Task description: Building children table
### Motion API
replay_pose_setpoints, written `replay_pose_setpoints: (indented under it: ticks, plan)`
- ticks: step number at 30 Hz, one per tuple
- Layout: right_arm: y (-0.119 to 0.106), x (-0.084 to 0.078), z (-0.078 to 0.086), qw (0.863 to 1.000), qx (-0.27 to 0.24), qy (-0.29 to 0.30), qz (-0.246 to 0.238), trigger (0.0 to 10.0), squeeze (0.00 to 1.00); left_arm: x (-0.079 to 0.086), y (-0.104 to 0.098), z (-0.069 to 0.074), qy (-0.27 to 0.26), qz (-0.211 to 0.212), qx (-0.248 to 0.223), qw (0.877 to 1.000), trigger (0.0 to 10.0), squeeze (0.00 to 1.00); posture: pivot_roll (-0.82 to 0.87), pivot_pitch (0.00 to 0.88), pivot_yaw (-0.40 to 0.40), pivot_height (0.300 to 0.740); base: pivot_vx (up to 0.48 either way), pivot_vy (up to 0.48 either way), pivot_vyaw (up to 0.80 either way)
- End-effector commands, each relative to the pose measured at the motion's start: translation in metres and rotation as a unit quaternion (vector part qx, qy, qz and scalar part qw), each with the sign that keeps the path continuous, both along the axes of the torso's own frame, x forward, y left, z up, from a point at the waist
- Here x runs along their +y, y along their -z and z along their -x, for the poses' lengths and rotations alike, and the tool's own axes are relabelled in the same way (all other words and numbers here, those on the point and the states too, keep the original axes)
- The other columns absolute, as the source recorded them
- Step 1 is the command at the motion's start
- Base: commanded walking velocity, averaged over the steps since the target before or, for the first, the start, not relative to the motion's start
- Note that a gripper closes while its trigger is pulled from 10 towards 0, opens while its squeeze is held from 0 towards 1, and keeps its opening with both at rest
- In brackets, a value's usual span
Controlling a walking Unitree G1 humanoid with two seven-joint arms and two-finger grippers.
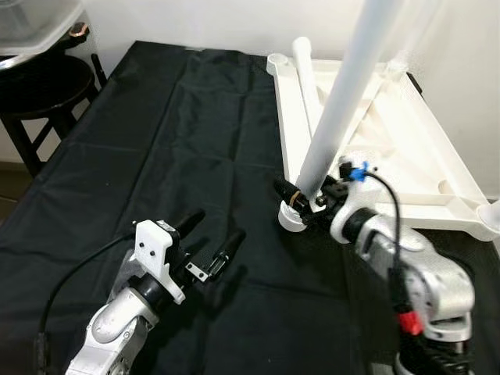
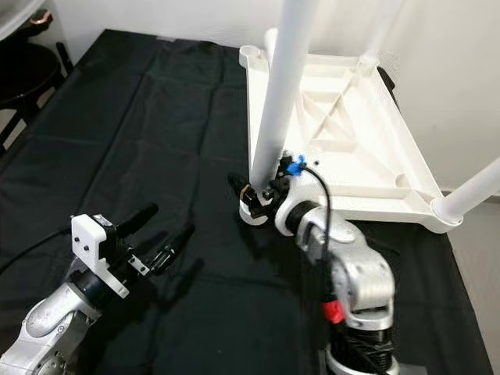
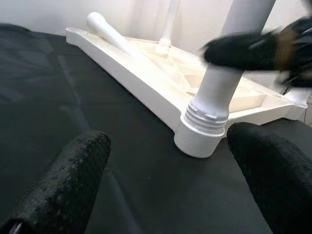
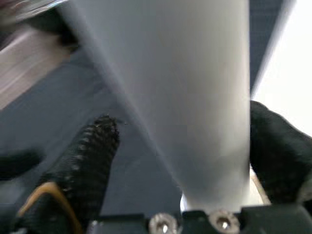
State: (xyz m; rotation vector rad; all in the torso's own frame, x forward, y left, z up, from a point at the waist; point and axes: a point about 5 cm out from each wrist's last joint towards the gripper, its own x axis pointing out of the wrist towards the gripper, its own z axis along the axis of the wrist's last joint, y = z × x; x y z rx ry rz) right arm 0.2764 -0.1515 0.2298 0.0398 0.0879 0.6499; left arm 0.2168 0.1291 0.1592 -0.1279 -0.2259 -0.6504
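While your right gripper (image 2: 262, 191) is open around white table leg (image 1: 336, 117) at corner socket (image 3: 200, 139), left gripper (image 1: 215, 238) hovers nearby, fingers apart.

The top of the white table leg (image 1: 344, 101) is running out past the upper edge of the head views. A second leg (image 2: 476, 191) at the tabletop's (image 2: 344, 133) near right corner is being cut off by the right edge. The right gripper's (image 1: 312, 199) far finger is sitting hidden behind the leg. In the right wrist view the leg is looking blurred.
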Motion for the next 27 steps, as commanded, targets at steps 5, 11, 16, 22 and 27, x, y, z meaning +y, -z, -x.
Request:
replay_pose_setpoints:
  ticks: [5,11,16,22,27]
  plan:
    - [-0.034,-0.017,0.015,0.972,-0.075,-0.218,0.043,10.0,1.00,-0.001,0.001,0.007,0.006,0.000,0.009,1.000,10.0,0.00,0.00,0.231,-0.067,0.740,0.000,0.000,0.00]
    - [-0.044,-0.036,0.005,0.961,-0.085,-0.246,0.087,10.0,1.00,-0.001,-0.001,0.010,0.006,0.001,0.009,1.000,10.0,0.00,0.01,0.250,-0.067,0.740,0.000,0.000,0.00]
    - [-0.063,-0.040,-0.023,0.954,-0.125,-0.244,0.120,10.0,0.00,-0.001,-0.004,0.013,0.006,0.002,0.007,1.000,10.0,0.00,0.02,0.271,-0.067,0.740,0.000,0.000,0.00]
    - [-0.076,-0.021,-0.048,0.927,-0.159,-0.325,0.103,0.0,0.00,-0.001,-0.009,0.021,0.005,0.001,0.008,1.000,10.0,0.00,0.06,0.306,-0.064,0.740,0.000,0.000,0.00]
    - [-0.079,-0.023,-0.050,0.917,-0.157,-0.350,0.106,0.0,0.00,-0.001,-0.010,0.023,0.004,0.000,0.009,1.000,10.0,0.00,0.06,0.312,-0.064,0.740,0.000,0.000,0.00]
